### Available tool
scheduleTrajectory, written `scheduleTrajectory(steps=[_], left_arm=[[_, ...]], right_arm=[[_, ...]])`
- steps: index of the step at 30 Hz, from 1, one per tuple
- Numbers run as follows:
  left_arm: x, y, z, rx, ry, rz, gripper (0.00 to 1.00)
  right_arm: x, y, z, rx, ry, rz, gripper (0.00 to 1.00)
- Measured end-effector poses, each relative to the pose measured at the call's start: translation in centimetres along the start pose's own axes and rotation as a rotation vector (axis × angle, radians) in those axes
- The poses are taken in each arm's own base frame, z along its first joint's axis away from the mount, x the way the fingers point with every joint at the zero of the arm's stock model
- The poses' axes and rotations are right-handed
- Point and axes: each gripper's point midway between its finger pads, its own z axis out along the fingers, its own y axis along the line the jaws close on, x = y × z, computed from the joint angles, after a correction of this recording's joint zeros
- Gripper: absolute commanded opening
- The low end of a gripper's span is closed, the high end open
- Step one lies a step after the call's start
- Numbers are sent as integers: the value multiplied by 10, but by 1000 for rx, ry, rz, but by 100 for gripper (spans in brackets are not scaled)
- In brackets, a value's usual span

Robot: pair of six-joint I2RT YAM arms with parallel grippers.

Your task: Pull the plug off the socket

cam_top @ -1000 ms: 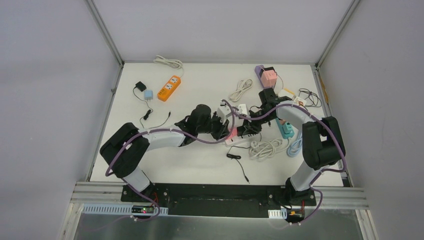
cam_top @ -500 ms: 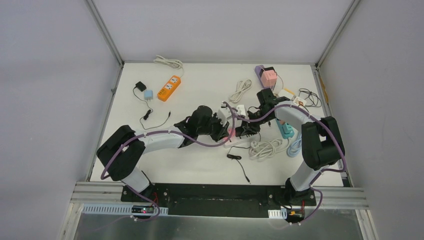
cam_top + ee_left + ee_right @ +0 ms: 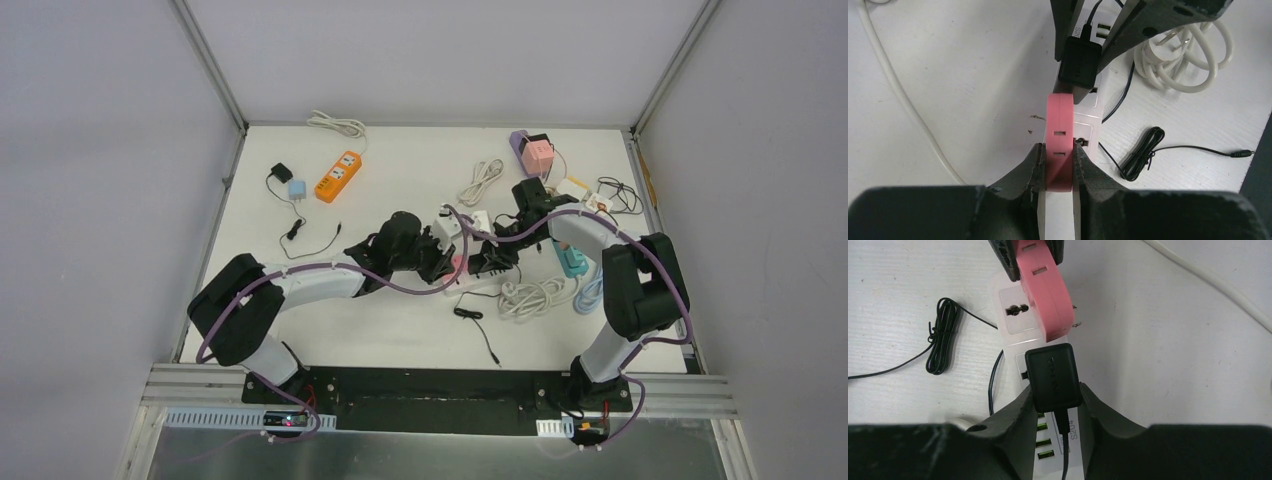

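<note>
**Top view.** Over the white power strip [image 3: 479, 287], near the middle of the table [image 3: 380, 320]: left gripper [image 3: 446, 263] and right gripper [image 3: 488, 262], side by side. Jaw opening not readable here (too small).

**Left wrist view.** Left gripper closed narrowly on a pink block [image 3: 1058, 150] set on edge along the power strip's left side. Farther along the strip, black plug [image 3: 1078, 64] pinched between the right gripper's fingers. Thin black cable [image 3: 1140, 160] coiled just right of the strip, white cord [image 3: 1188, 55] bundled beyond it.

**Right wrist view.** Right gripper closed on the black plug from both sides. Plug on the strip's top face, over a socket, just behind the pink block. Pins hidden, so seated or lifted cannot be told. Plug lead running back past the strip's green ports [image 3: 1044, 441].
</note>
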Motion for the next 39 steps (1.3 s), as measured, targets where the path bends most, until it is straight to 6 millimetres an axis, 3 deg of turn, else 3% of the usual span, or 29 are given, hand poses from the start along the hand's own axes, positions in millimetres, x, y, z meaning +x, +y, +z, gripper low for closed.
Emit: scheduleTrajectory(steps=[7, 14, 16, 19, 21, 25, 32, 39], left_arm=[[-5, -9, -6, -41, 31, 151, 0], [-14, -9, -12, -51, 15, 168, 0], [-14, -8, -12, -56, 16, 168, 0], [-16, -3, -16, -84, 10, 156, 0], [-20, 3, -22, -107, -5, 111, 0], [-30, 35, -45, -209, -55, -57, 0], [-40, 88, -92, -408, -123, -310, 0], [-3, 151, -145, -639, -52, -566, 0]], right_arm=[[-1, 0, 1, -1, -6, 0, 14], [1, 0, 0, 1, 0, 3, 15], [1, 0, 0, 1, 0, 4, 25], [1, 0, 0, 2, 0, 15, 57], [2, 2, 0, 2, 9, 41, 72], [0, 4, -3, 0, 13, 113, 98], [-30, -16, -19, 48, -22, 183, 100], [-60, -27, -47, 81, -47, 211, 100]])
